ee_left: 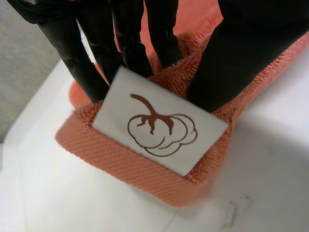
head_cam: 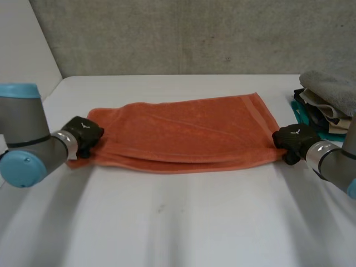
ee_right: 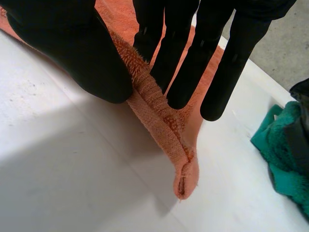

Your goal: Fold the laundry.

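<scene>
Across the middle of the head view lies the orange towel [head_cam: 183, 130], on the white table [head_cam: 178, 228], apparently doubled lengthwise. At middle left, the left hand [head_cam: 83, 135] pinches the towel's corner between thumb and fingers, just beside a white label [ee_left: 159, 126]. At middle right, the right hand [head_cam: 293, 140] pinches the opposite end's edge likewise. A pile of clothes [head_cam: 328, 103] sits at the right edge. The lengthwise fold seems in hand; next, both hands should probably move evenly, keeping the edges aligned.
</scene>
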